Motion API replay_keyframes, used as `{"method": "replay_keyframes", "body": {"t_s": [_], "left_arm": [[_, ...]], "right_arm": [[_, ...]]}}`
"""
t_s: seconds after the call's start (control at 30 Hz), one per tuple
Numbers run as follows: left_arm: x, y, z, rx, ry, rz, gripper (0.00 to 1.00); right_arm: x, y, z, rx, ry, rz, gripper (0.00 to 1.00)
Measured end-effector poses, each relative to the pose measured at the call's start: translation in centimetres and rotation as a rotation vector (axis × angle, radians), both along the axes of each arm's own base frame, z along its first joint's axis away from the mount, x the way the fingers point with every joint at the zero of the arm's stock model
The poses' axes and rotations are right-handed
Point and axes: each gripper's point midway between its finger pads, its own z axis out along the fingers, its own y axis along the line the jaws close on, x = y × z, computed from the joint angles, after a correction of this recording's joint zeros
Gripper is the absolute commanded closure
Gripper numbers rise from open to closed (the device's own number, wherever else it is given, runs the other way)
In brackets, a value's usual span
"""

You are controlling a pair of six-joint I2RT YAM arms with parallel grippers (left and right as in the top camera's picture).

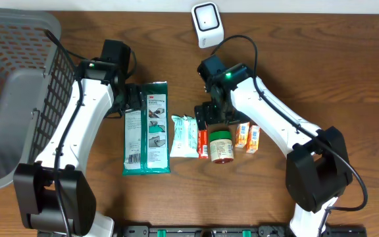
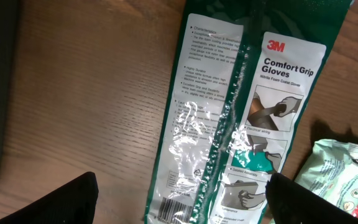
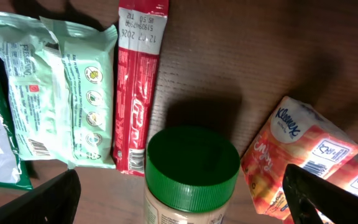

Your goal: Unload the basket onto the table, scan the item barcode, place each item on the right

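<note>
Wooden table (image 1: pixel 321 59) lies under both arms. The right gripper (image 1: pixel 214 120), jaws wide apart and empty, points down above one green-lidded jar (image 1: pixel 221 146). Beside the jar are one red packet (image 1: pixel 202 143), one wipes pack (image 1: pixel 183 136) and two orange tissue packs (image 1: pixel 243 135). The left gripper (image 1: pixel 131 99), likewise spread and empty, hovers over one glove pack (image 1: pixel 147 128). One white scanner (image 1: pixel 207 24) sits at the far edge.

left tool (image 1: pixel 135 100) spread wide, right tool (image 1: pixel 214 120) spread wide, both seemingly pointing down
</note>
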Motion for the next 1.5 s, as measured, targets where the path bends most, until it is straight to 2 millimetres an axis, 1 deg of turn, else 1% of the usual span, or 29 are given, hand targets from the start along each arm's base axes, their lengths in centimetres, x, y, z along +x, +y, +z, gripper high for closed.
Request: {"method": "replay_keyframes", "body": {"t_s": [0.17, 0.27, 0.43, 0.57, 0.77, 0.87, 0.97, 1.1, 1.23, 1.37, 1.43, 1.5], "left_arm": [[0.0, 0.0, 0.0, 0.000, 0.000, 0.000, 0.13], [0.0, 0.0, 0.0, 0.000, 0.000, 0.000, 0.13], [0.0, 0.0, 0.0, 0.000, 0.000, 0.000, 0.13], [0.0, 0.0, 0.0, 0.000, 0.000, 0.000, 0.13], [0.0, 0.0, 0.0, 0.000, 0.000, 0.000, 0.13], [0.0, 0.0, 0.0, 0.000, 0.000, 0.000, 0.13], [0.0, 0.0, 0.0, 0.000, 0.000, 0.000, 0.13], [0.0, 0.0, 0.0, 0.000, 0.000, 0.000, 0.13], [0.0, 0.0, 0.0, 0.000, 0.000, 0.000, 0.13], [0.0, 0.0, 0.0, 0.000, 0.000, 0.000, 0.13], [0.0, 0.0, 0.0, 0.000, 0.000, 0.000, 0.13], [0.0, 0.0, 0.0, 0.000, 0.000, 0.000, 0.13]], "right_arm": [[0.3, 0.2, 0.0, 0.008, -0.014, 0.000, 0.01], [0.5, 0.3, -0.3, 0.013, -0.021, 0.000, 0.01], [-0.3, -0.1, -1.5, -0.001, 0.000, -0.003, 0.03], [-1.1, 0.1, -2.2, -0.010, 0.014, 0.004, 0.05], [-1.8, 0.8, -3.3, -0.008, 0.010, 0.029, 0.04], [-2.2, 0.8, -4.0, -0.014, 0.014, 0.037, 0.04], [-2.5, 0.7, -4.3, -0.020, 0.017, 0.041, 0.04], [-2.5, 0.8, -4.4, -0.018, 0.014, 0.043, 0.07], [-2.6, 0.9, -4.4, -0.020, 0.014, 0.037, 0.07], [-2.9, 0.7, -5.0, -0.025, 0.021, 0.021, 0.08], [-3.0, 0.6, -5.4, -0.025, 0.022, 0.014, 0.17], [-3.0, 0.6, -5.6, -0.027, 0.016, 0.010, 0.38]]}}
